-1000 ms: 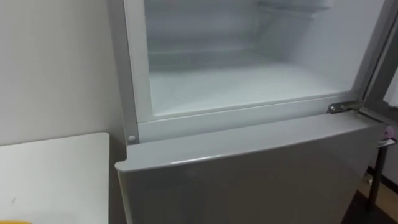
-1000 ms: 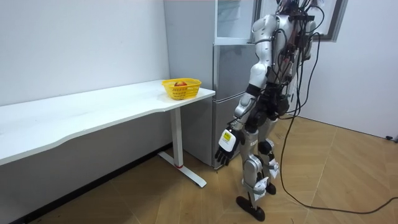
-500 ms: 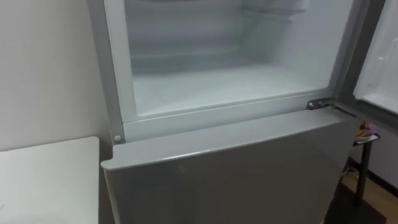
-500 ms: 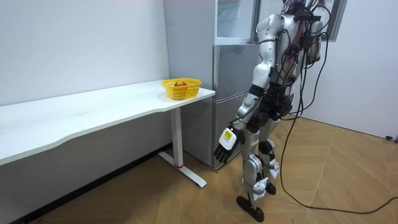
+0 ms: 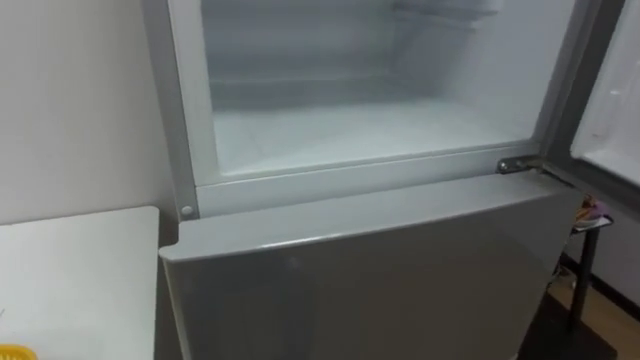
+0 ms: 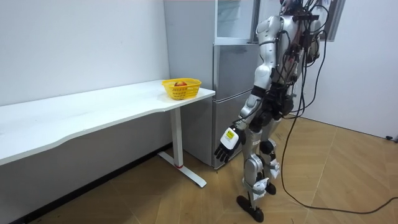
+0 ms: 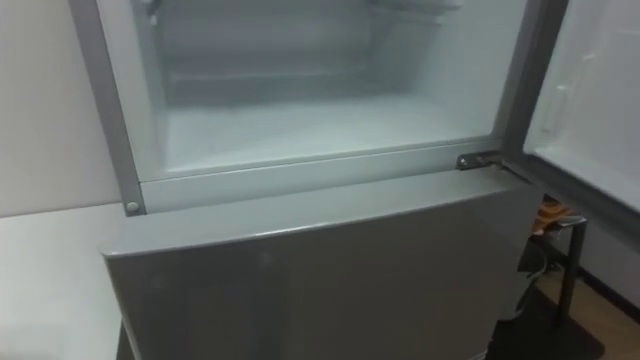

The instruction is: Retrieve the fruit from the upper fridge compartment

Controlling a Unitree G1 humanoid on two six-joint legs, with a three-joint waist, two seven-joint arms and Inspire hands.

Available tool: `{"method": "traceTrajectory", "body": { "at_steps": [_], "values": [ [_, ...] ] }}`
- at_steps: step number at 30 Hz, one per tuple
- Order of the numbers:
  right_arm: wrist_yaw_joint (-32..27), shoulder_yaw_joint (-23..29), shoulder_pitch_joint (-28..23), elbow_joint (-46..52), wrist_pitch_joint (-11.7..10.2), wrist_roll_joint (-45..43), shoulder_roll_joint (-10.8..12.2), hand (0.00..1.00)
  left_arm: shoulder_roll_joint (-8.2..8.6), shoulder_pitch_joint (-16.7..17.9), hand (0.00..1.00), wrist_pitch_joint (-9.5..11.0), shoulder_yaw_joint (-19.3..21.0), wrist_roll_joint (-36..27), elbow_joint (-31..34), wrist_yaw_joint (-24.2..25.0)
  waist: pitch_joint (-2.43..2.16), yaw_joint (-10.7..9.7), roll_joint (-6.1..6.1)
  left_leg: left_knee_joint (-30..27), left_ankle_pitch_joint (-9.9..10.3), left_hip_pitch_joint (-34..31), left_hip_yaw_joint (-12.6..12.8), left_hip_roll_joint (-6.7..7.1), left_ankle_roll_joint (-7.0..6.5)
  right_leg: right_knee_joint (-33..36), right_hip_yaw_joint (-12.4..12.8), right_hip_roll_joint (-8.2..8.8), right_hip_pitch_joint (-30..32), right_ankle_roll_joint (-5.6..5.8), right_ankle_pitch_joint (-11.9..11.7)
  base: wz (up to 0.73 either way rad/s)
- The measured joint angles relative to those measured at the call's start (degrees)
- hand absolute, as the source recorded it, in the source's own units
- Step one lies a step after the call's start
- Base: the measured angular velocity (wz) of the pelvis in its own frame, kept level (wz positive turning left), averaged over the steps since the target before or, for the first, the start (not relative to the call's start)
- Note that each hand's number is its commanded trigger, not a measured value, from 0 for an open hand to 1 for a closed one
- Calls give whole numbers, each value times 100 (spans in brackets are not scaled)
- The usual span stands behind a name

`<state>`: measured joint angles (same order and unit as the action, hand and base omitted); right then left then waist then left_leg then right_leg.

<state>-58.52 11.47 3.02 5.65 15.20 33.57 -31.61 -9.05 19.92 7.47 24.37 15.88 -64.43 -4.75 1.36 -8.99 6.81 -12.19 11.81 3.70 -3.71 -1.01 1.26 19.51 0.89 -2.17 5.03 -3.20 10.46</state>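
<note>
Still facing fridge (image 6: pixel 231 93) | upper compartment (image 5: pixel 370 135) open | left hand (image 6: pixel 227 142) slack, fingers relaxed — unchanged

Sparse test room fitted out as a home: fridge (image 6: pixel 231 93), long white tabletop (image 6: pixel 93 115), bare walls (image 6: pixel 81 43), wood floor (image 6: pixel 348 168).

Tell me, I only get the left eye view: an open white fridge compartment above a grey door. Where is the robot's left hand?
Observer: Its left hand hangs low by its thigh, fingers relaxed, holding nothing.
Operator: And the yellow sliver at my lower left?
Observer: A yellow mesh plastic basket at the end of the long white table, beside the tall grey fridge, with something red inside.
Operator: Is the robot standing?
Observer: Upright on the wooden floor, facing that fridge.
</note>
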Motion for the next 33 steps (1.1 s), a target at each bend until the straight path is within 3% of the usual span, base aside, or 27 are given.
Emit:
{"method": "traceTrajectory", "body": {
  "at_steps": [1, 5, 8, 12, 13, 14, 19, 26, 33],
  "values": [
    [24, -136, -1, 54, 2, -102, 0, 0, -1, -23, 0, 2, 24, -1, -28, -10, 1, -1, 2, 3, -4, -6, 0, -13, 7, -11, -5, -13, -2, -60, -45, 0],
    [43, -408, -248, 528, 95, -278, -7, 0, -6, -40, 0, 25, 3, -35, -98, -43, 9, 3, 16, 14, -14, 7, 0, -25, 15, -14, -6, -32, -18, -80, -42, -1],
    [143, -713, -431, 942, 241, -275, -99, 0, -15, -14, 0, 109, 21, -35, -98, -207, 54, -146, 97, 50, -27, 7, -30, -66, 38, -110, -93, -50, -60, -116, -74, 9],
    [571, -1279, -456, 1035, 515, -261, -921, 0, -25, -6, 0, 167, 20, -34, -88, -407, 72, -279, 131, 85, -20, -3, -33, -136, 79, -272, -146, -101, -126, -147, -162, 5],
    [672, -1275, -457, 1044, 551, -281, -989, 0, -56, 20, 0, 172, 16, -45, -106, -495, 91, -343, 164, 88, -20, 0, -33, -145, 84, -280, -141, -112, -160, -151, -167, -5],
    [625, -1275, -461, 1043, 551, -464, -997, 0, -72, 14, 0, 172, 7, -46, -128, -518, 94, -359, 170, 88, -11, 2, -33, -148, 97, -283, -139, -115, -172, -152, -167, -8],
    [417, -1340, -585, 1038, 481, -3070, -1196, 0, -151, -66, 0, 198, -204, -75, -142, -710, 94, -332, 168, 135, 4, 2, -31, -150, 115, -169, 14, -169, -35, -153, -165, -17],
    [626, -1386, -585, 1038, 481, -3609, -1201, 0, -153, -59, 0, 194, -271, -67, -167, -931, 94, -307, 169, 129, -33, 5, -271, -151, 167, -154, 25, -199, -23, -224, -195, -3],
    [747, -1427, -585, 1050, 467, -4198, -1206, 0, -151, -24, 0, 178, -480, -68, -201, -1013, 98, -308, 181, 53, -77, 4, -280, -152, 183, -100, -36, -190, -1, -195, -132, 3]
  ]
}}
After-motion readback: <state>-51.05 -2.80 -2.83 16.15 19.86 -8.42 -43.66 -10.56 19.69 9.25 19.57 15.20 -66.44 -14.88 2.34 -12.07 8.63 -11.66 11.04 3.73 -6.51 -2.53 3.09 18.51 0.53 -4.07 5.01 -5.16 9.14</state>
